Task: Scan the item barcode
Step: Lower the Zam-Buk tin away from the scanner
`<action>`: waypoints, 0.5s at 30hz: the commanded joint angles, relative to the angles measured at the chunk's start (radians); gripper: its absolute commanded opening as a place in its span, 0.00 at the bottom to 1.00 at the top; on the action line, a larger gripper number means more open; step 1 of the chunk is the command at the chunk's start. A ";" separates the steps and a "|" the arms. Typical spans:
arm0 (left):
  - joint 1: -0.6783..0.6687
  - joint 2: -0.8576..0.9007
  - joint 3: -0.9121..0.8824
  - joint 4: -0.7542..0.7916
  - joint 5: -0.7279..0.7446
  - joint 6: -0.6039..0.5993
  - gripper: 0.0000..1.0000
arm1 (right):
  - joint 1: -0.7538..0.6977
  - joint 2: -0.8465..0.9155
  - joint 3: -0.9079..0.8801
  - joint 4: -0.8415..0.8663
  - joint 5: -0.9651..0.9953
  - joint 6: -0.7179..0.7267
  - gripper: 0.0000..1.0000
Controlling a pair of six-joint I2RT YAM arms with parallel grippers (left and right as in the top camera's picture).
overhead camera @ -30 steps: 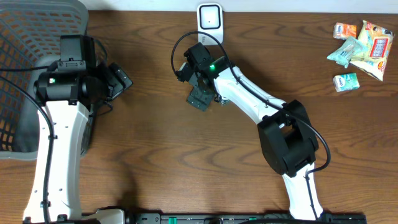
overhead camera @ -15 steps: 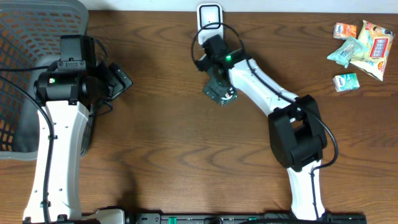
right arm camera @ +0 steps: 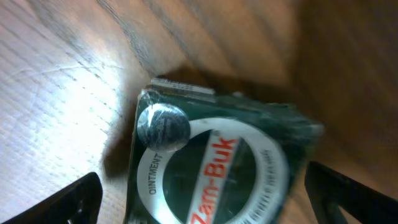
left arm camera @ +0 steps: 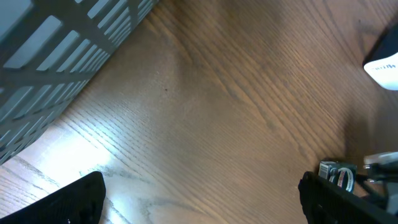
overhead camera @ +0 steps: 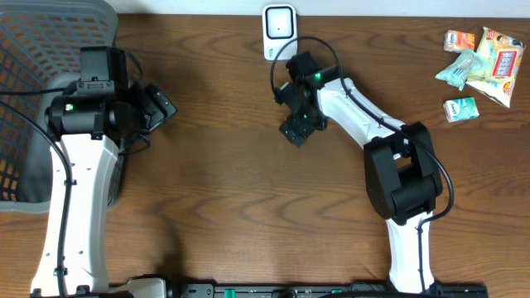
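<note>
Zam-Buk box [overhead camera: 295,132] lay on the wood a little right of centre in the overhead view. It was below the scanner [overhead camera: 280,26] and near it, but clearly apart.

At far left, the basket [overhead camera: 37,10] filled the upper left corner. The left gripper [overhead camera: 160,106] hung just right of it with its jaws spread wide and nothing between them.

The white scanner stood at the top edge, just right of centre. Below it the right gripper [overhead camera: 301,122] reached down over the box. From its wrist camera I saw both fingers set wide, with the box lying between and beyond them. A strip of bare table showed beside the left finger, so I judged the box was not clamped. Whether the other finger touched it, I could not tell.

The risk, as I saw it, was a nudge. Jaws that wide could shove the box along the smooth top instead of gripping it, or close on it crooked and twist it. The scan could also fail, because I saw no barcode on the upward face. A pale strip along the far edge was too blurred to read. If the coded side never faced the scanner, nothing would register.

The face read "Zam-Buk" in red on a white ring, with "OINTMENT" in small capitals. At upper right lay some snack packets [overhead camera: 480,58], their print too small to read.
</note>
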State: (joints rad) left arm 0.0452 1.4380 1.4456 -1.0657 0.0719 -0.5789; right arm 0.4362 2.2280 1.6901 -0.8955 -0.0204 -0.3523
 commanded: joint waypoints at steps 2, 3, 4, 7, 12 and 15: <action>0.005 0.000 -0.002 0.000 -0.013 -0.001 0.98 | 0.001 0.000 -0.074 0.060 -0.020 -0.011 0.84; 0.005 0.001 -0.002 0.000 -0.013 -0.001 0.98 | 0.001 0.000 -0.084 0.070 -0.020 -0.011 0.78; 0.005 0.001 -0.002 0.000 -0.013 -0.001 0.98 | 0.001 0.000 -0.092 0.078 -0.020 -0.010 0.74; 0.005 0.001 -0.002 0.000 -0.013 -0.001 0.98 | 0.001 0.000 -0.097 0.097 -0.020 0.027 0.67; 0.005 0.001 -0.002 0.000 -0.013 -0.001 0.98 | 0.003 0.000 -0.095 0.189 -0.020 0.163 0.59; 0.005 0.001 -0.002 0.000 -0.013 -0.001 0.98 | 0.003 -0.001 -0.095 0.256 -0.018 0.223 0.61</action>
State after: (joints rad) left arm 0.0452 1.4380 1.4456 -1.0653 0.0719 -0.5789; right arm 0.4362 2.2074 1.6127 -0.6670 -0.0547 -0.2291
